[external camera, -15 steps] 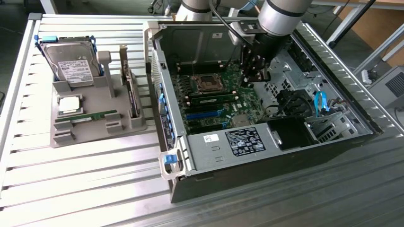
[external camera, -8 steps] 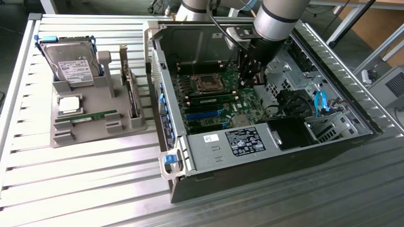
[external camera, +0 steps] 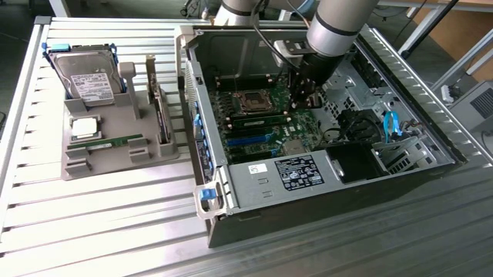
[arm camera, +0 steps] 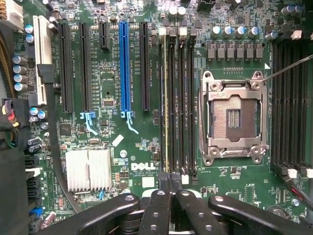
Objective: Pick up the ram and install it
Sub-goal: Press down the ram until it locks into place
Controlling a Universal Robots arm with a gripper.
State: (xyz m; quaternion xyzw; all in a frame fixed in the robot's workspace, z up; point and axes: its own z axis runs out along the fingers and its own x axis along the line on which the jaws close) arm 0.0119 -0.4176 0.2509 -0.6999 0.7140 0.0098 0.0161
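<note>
The ram (external camera: 257, 122) sat seated edge-on in a memory slot on the motherboard (external camera: 266, 130), just beside the empty CPU socket (external camera: 250, 101), between that socket and the blue expansion slot (external camera: 248, 140). In the wrist view the same ram (arm camera: 166, 98) appeared as a thin strip with a yellowish edge in the slot farthest from the CPU socket (arm camera: 234, 116), next to the empty black slots of that bank. The gripper (external camera: 306, 99) hung inside the open computer case (external camera: 400, 81), to the right of the CPU socket, its fingers clenched together on nothing. In the wrist view the gripper (arm camera: 170, 182) hovered over the end of the ram's slot bank, fingertips pressed together. Outside the case, well apart from the CPU socket, a grey holder tray (external camera: 115, 151) carried a hard drive (external camera: 86, 78), a processor chip (external camera: 83, 128) and another green memory stick (external camera: 104, 143).
</note>
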